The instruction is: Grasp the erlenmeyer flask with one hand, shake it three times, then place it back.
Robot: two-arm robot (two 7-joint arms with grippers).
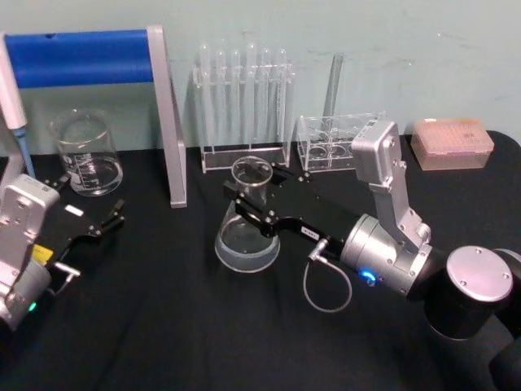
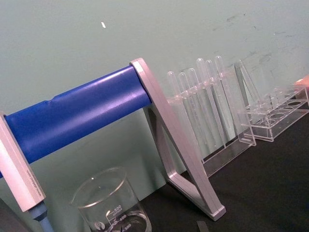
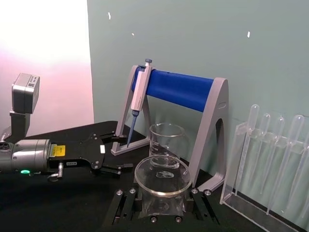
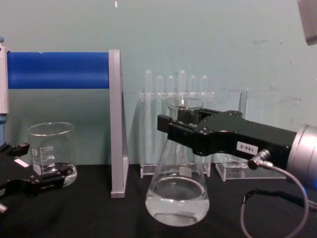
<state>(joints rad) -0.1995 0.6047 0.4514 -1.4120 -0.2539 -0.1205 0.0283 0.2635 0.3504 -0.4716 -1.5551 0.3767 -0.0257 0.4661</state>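
- Head view: the right gripper (image 1: 255, 186) reaches in from the counter's (image 1: 163, 334) right side and pinches the erlenmeyer flask (image 1: 247, 236) at its narrow neck, just under the flared rim. My read is that the rim acts as a stop on slick glass during the shake.
- The flask is mid-counter, and its base looks lifted clear of the matte black top.
- The left gripper (image 1: 88, 204) is parked by the left edge, fingers spread and holding nothing.
- Left wrist view: a clear beaker (image 2: 108, 205), a blue-barred pipette stand (image 2: 82, 113) and thin test tubes (image 2: 203, 101) line the back edge, out of the shaking path.
- Right wrist view: black fingers flank the neck on both sides, with the round rim between them.
- Chest view: the conical body has a wide base and what looks like a shallow pool of clear liquid. With the weight that low, it should be stable when set back.
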